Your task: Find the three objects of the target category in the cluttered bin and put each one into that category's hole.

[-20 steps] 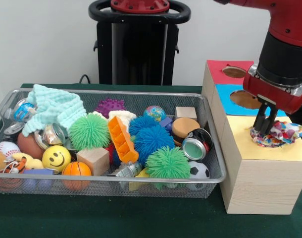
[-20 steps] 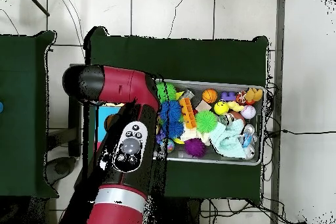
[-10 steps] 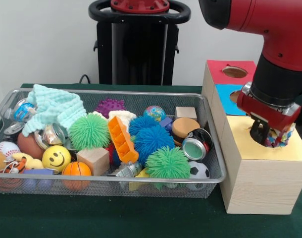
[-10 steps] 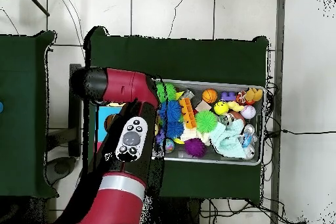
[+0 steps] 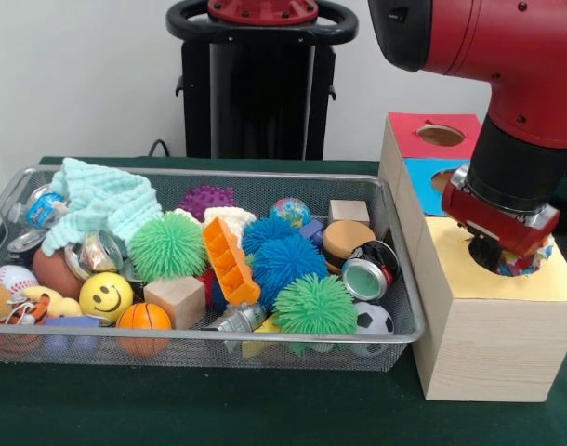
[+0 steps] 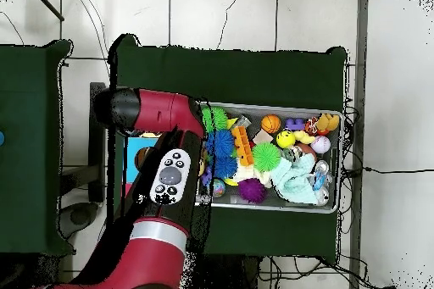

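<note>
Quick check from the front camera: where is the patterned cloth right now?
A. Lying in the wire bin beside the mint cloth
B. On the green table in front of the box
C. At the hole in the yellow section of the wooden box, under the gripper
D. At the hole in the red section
C: the patterned cloth shows at the hole of the yellow section, directly below the gripper.

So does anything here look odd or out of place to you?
Only one thing: a patterned cloth bulges out of the hole in the box's yellow top beneath the tool, not fully inside. The bin is crowded, but nothing has spilled.
</note>
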Motion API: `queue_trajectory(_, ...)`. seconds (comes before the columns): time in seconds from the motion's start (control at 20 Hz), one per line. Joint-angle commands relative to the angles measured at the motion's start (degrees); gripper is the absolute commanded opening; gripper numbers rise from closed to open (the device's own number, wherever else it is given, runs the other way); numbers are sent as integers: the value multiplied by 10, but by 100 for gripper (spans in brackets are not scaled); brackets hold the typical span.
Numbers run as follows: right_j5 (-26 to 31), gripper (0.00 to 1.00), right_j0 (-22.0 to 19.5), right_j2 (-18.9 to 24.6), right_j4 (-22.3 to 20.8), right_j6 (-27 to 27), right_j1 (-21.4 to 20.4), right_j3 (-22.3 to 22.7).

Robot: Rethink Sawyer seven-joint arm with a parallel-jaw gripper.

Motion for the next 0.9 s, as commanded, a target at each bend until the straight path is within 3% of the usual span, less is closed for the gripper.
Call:
queue_trajectory(0.05,-25,0,-30,32,-1,79,15,35)
queue_trajectory(0.5,96,0,-69,31,-14,14,-53,26)
queue_trajectory(0.9,115,0,-93,46,-27,-7,-70,24)
